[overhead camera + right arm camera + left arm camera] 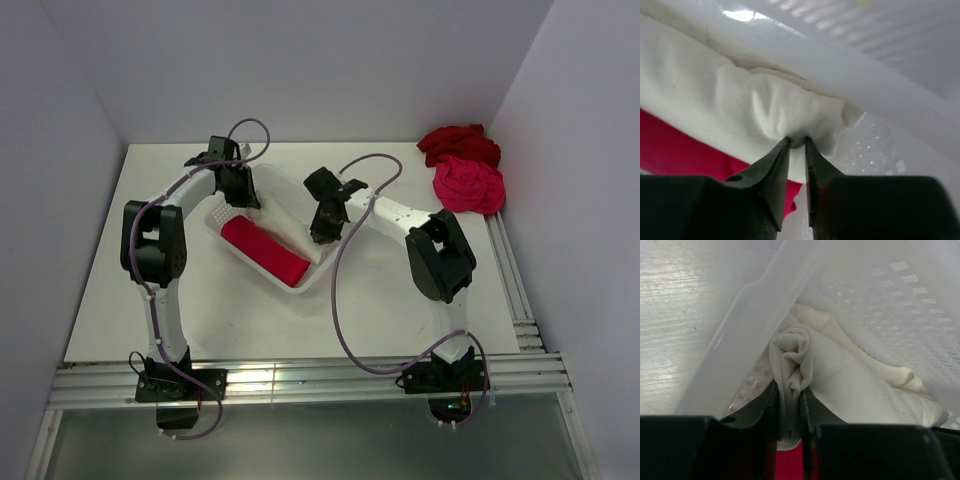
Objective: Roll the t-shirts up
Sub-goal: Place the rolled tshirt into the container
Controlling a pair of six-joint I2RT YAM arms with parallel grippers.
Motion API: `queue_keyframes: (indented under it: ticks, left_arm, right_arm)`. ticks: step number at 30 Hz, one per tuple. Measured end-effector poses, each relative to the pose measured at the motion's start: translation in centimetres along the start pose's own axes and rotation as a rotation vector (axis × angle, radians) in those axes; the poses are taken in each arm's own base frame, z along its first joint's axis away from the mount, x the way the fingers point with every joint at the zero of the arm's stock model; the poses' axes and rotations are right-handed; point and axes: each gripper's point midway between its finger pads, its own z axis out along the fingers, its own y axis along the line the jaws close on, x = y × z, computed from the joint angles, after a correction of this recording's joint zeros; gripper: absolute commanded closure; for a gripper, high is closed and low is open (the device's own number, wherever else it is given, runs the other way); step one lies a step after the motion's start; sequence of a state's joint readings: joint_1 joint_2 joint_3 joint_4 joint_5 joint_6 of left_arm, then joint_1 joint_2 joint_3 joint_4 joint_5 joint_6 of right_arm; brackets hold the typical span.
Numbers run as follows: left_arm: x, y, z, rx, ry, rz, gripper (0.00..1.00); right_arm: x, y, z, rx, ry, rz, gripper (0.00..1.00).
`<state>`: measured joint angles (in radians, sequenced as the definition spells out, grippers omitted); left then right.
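Our left claw [789,410] is nipped tight on a fold of the cream-white t-shirt [855,380], bunched just ahead inside the basket [735,350]; our right claw [797,142] pinches another pucker. Soft, light, limp cloth: we judge edges grip best.

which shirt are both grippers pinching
The cream-white t-shirt in the basket, pinched by left gripper and right gripper. The pink-red roll beside it, dark red shirt and hot pink shirt lie free.

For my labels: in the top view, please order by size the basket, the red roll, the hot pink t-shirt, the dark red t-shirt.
1. white basket
2. hot pink t-shirt and red roll, about alike
3. dark red t-shirt
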<state>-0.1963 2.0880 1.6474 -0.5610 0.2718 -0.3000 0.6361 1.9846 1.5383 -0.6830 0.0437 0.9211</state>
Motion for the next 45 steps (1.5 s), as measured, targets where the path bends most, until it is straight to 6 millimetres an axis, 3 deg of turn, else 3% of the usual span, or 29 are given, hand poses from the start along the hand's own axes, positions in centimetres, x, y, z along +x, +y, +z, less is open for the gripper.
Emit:
queue_keyframes:
  ticks: [11, 20, 29, 36, 41, 45]
  left_arm:
    - [0.0, 0.1, -0.4, -0.044, 0.007, 0.01, 0.54]
    - [-1.6, -0.3, -1.4, -0.06, -0.022, 0.013, 0.39]
    - [-1.7, -0.1, -2.0, -0.085, -0.028, 0.008, 0.4]
    - [-4.0, -0.1, -4.8, -0.122, -0.117, 0.004, 0.43]
    - [-5.6, -2.0, -6.8, -0.053, -0.174, 0.01, 0.5]
    - [-5.0, -3.8, -6.3, 0.038, -0.172, 0.017, 0.57]
  right_arm:
    - [0.0, -1.9, 0.3, 0.113, -0.018, 0.022, 0.83]
    - [0.1, -2.0, 0.3, 0.116, -0.015, 0.02, 0.83]
    - [0.2, -1.9, 0.3, 0.111, -0.008, 0.017, 0.83]
    - [0.2, -1.9, 0.2, 0.11, -0.006, 0.014, 0.83]
    - [0.1, -1.8, 0.1, 0.108, -0.007, 0.013, 0.82]
    - [0.1, -1.7, 0.1, 0.105, -0.008, 0.013, 0.83]
